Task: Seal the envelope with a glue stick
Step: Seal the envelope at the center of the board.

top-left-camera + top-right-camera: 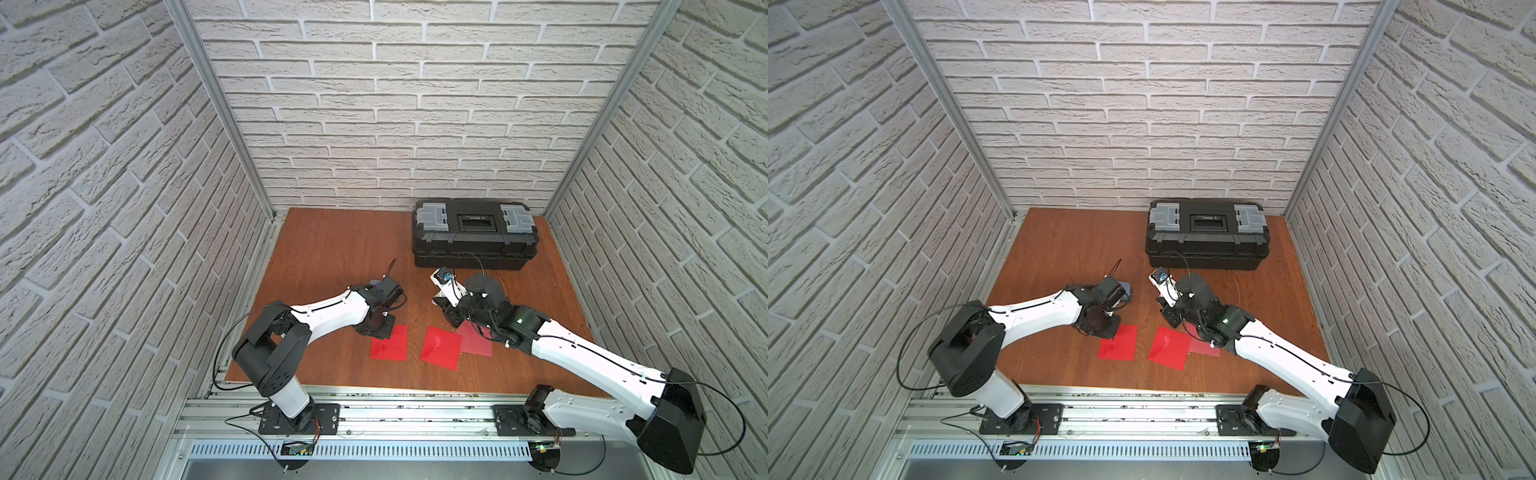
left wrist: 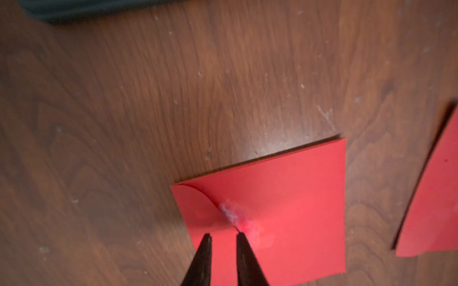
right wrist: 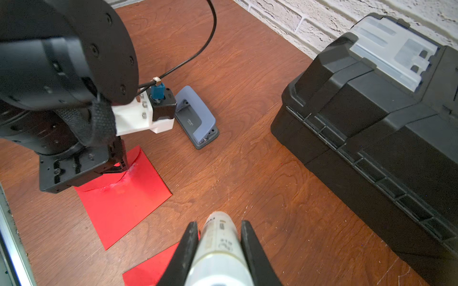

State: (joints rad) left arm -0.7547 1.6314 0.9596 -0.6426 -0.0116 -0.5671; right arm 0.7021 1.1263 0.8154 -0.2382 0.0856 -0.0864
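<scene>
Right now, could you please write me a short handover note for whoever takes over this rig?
Left gripper: jaws slightly apart, tips on the flap of the red envelope, beside the white glue smear.
Right gripper: shut on the glue stick, over the table.
Done: glue applied, flap folded down.
Left: hold until it bonds, then set the glue stick down; whether it has bonded cannot be seen.
A second red envelope lies beside the first.

A robotics lab test cell: brick-pattern wall panels (image 1: pixel 415 104) on 3 sides framed by aluminium posts (image 1: pixel 223 108), a wood-grain tabletop (image 1: pixel 332 249), a left arm (image 1: pixel 328 311) and right arm (image 1: pixel 582 353) bolted to a metal rail (image 1: pixel 415 409) at 6 o'clock, and a black toolbox (image 1: pixel 473 237) at 1 o'clock.
</scene>
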